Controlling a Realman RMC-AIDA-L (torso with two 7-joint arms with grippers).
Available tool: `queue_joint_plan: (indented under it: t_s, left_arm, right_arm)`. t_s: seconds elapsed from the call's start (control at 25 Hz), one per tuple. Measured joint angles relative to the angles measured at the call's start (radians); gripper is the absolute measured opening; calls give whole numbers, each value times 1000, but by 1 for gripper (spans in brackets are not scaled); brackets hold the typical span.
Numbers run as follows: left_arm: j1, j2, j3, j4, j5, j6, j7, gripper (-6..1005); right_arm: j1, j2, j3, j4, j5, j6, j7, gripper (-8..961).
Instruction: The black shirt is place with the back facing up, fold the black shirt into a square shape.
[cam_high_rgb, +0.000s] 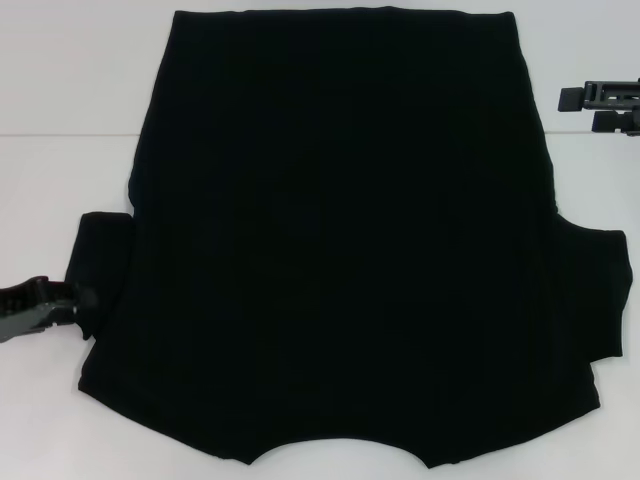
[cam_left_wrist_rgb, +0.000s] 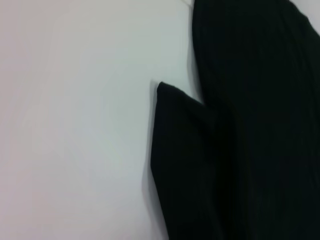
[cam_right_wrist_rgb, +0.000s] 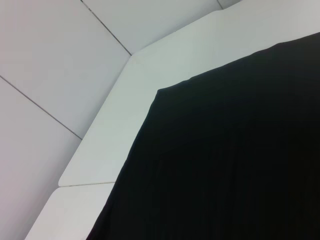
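**Black shirt spread flat, left gripper at its sleeve**

The large plain black soft-fabric short-sleeved shirt (cam_high_rgb: 340, 240) lies spread flat across the white table (cam_high_rgb: 70, 60), filling most of the head view. Its straight hem lies at the far side and the curved neckline at the near edge. No lettering shows on the upturned surface. One short sleeve sticks out on the robot's left, the other on the robot's right, both lying flat on the tabletop.

The black rigid left gripper (cam_high_rgb: 78, 297) sits low at the near left, its tips right at the outer edge of the left sleeve. Whether its fingers are spread or pressed on the cloth cannot be told. The left wrist view shows that sleeve (cam_left_wrist_rgb: 182, 160) as a dark flap beside the shirt's body, on the pale table surface (cam_left_wrist_rgb: 75, 125).

The black right gripper (cam_high_rgb: 565, 98) hangs at the far right, apart from the shirt, just beyond its far right corner. Its fingers are fully open. The right wrist view looks down on the shirt's far corner (cam_right_wrist_rgb: 225, 150), with the white tabletop (cam_right_wrist_rgb: 130, 125) and a seam between table panels beyond it.
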Motion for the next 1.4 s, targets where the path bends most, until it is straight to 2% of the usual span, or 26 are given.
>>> queue_joint_plan:
  t_s: [0.2, 0.52, 0.76, 0.96, 1.16, 1.4]
  left_arm:
    - [-9, -1, 24, -12, 17, -2, -10, 442]
    - [-24, -4, 39, -6, 38, -5, -47, 272]
    - [-23, -3, 34, -4, 39, -5, -59, 81]
    - [-18, 1, 27, 14, 30, 25, -60, 16]
    - [-21, 10, -7, 72, 29, 93, -60, 16]
    - [-39, 33, -9, 128, 57, 120, -83, 15]
  right_arm:
    - [0, 0, 1, 0, 0, -2, 0, 928]
    - [-6, 0, 4, -3, 1, -2, 0, 927]
    - [-9, 0, 4, 1, 0, -2, -3, 927]
    - [-9, 0, 4, 0, -1, -2, -3, 927]
    - [-9, 0, 3, -4, 0, -3, 0, 928]
    - [-9, 0, 3, -5, 3, -8, 0, 928]
